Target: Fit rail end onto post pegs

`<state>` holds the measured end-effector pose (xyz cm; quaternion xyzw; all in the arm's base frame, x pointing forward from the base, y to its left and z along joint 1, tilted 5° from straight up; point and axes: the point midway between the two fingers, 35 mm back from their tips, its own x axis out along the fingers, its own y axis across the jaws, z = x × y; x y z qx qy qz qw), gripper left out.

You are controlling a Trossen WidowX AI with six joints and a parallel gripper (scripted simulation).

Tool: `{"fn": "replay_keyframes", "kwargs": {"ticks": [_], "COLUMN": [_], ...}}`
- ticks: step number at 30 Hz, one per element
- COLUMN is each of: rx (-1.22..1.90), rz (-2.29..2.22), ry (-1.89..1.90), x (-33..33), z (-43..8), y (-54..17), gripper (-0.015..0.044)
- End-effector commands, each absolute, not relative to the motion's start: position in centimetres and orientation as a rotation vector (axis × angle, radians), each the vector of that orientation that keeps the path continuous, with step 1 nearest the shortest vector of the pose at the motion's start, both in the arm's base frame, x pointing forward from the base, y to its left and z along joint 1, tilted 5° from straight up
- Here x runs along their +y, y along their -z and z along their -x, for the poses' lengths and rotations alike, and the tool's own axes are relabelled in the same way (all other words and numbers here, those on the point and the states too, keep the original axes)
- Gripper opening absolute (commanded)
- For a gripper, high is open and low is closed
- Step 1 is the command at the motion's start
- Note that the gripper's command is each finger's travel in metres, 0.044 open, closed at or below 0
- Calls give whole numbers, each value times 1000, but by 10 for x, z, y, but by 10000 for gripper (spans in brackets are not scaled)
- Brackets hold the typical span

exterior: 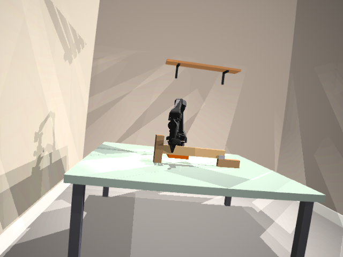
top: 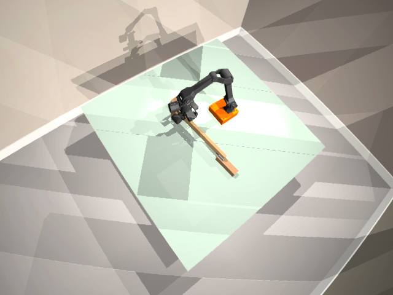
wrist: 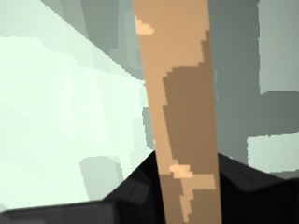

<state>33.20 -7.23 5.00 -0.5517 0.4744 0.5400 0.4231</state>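
Top view high, far; exterior side-on (both show table); wrist close.

Bare plain-walled room. Pale green table top on dark legs. Brown wooden wall shelf on black brackets.

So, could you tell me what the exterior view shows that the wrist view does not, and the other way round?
Only the exterior view shows the post, the footboard block, the wall shelf and the rail raised off the table, meeting the post. Only the wrist view shows, close up, the dark fingers flanking the rail and its mottled shading. Both show the gripper shut on the rail.
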Motion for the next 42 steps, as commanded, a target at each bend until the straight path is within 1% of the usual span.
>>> {"fn": "replay_keyframes", "kwargs": {"ticks": [1, 21, 37, 38, 42], "rx": [1184, 1184, 1187, 1187, 1187], "rz": [1388, 1389, 1379, 1379, 1380], "ry": [-1344, -1343, -1356, -1356, -1355], "x": [-75, -81, -76, -76, -74], "z": [-335, -336, -333, -333, -333], "y": [-53, -54, -51, -51, -52], "gripper": [0, 0, 420, 440, 440]}}
